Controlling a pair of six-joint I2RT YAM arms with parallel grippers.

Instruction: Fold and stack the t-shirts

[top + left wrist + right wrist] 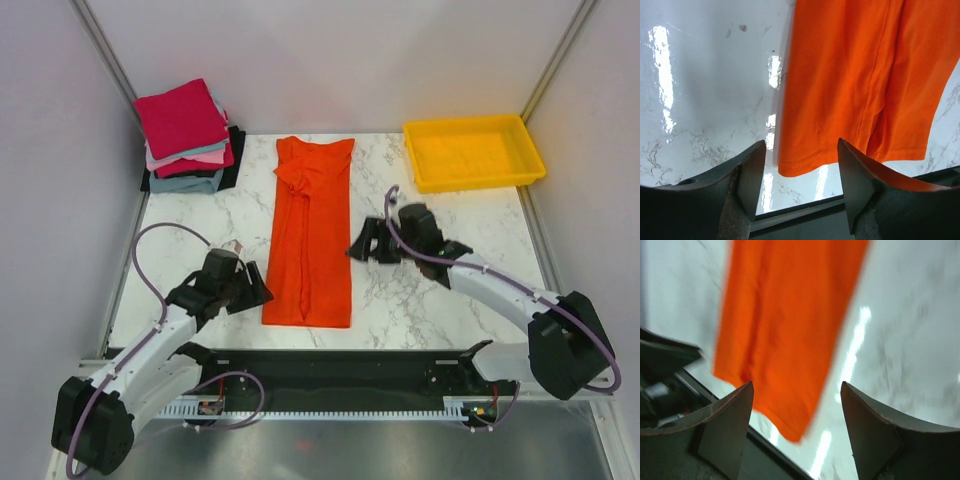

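The orange-red t-shirt (310, 232) lies on the marble table folded into a long narrow strip, collar end far, hem near. A stack of folded t-shirts (187, 135), crimson on top, then pink, grey-blue and black, sits at the far left. My left gripper (262, 294) is open and empty just left of the shirt's near-left hem corner (790, 167). My right gripper (352, 250) is open and empty just right of the shirt's right edge; its view, blurred, shows the shirt's near hem (785, 355).
A yellow plastic tray (473, 152) stands at the far right. Grey walls close in the left, back and right. A black rail (350, 362) runs along the table's near edge.
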